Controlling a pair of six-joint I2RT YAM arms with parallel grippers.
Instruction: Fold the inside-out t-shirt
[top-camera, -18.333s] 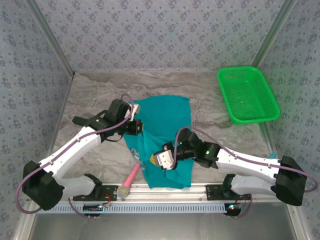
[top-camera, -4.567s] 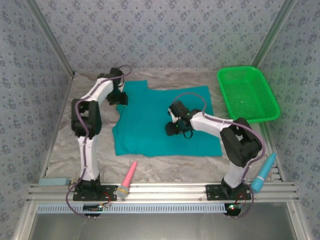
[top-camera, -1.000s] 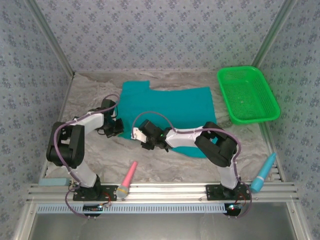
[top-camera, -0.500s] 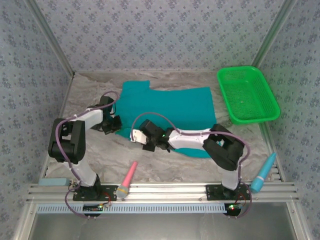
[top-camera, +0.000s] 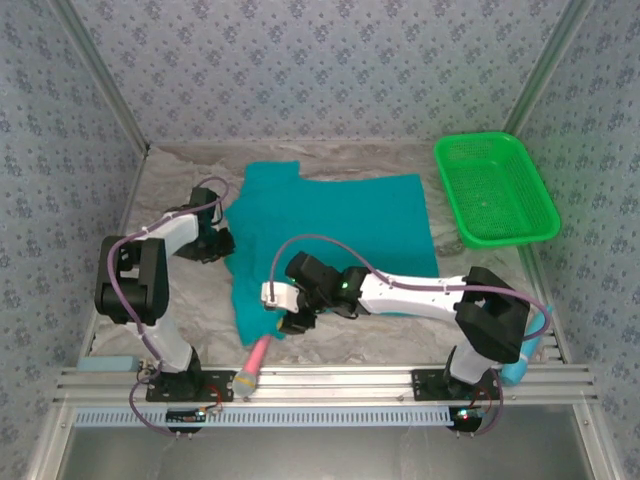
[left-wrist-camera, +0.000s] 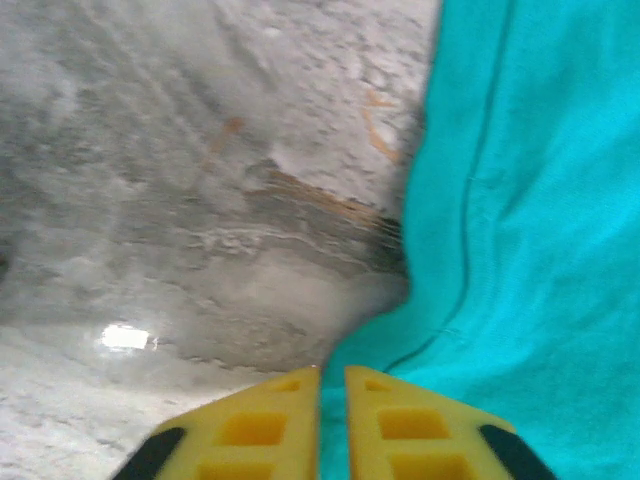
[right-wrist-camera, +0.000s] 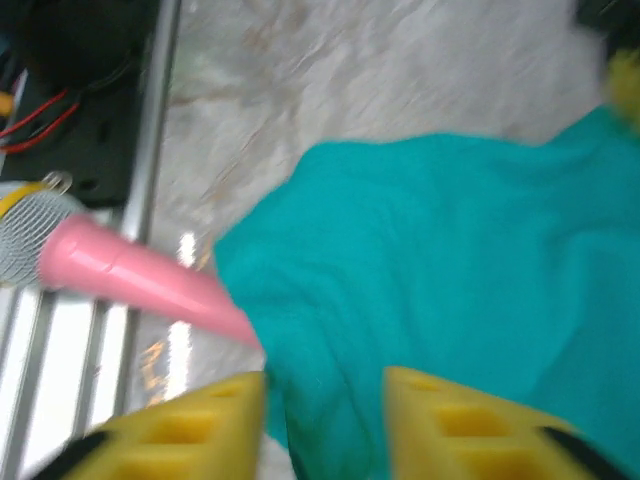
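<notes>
The inside-out t-shirt (top-camera: 340, 230) is teal and lies spread flat across the middle of the table. My left gripper (top-camera: 222, 243) sits at its left edge. In the left wrist view the yellow fingertips (left-wrist-camera: 332, 372) stand a narrow slit apart, with the shirt's hem (left-wrist-camera: 540, 200) running under them. My right gripper (top-camera: 283, 312) hovers over the shirt's near left corner. Its jaws (right-wrist-camera: 325, 378) are wide open above the cloth (right-wrist-camera: 450, 250) and grip nothing.
A pink cone with a mesh end (top-camera: 258, 358) lies just beside the shirt's near left corner, close to my right gripper's left finger (right-wrist-camera: 200, 420). A green basket (top-camera: 494, 188) stands at the back right. The metal rail (top-camera: 330, 378) runs along the near edge.
My right gripper carried the shirt's near left corner toward the front rail and opened. My left gripper moved well outward and down to the left edge and its jaws parted a little.
</notes>
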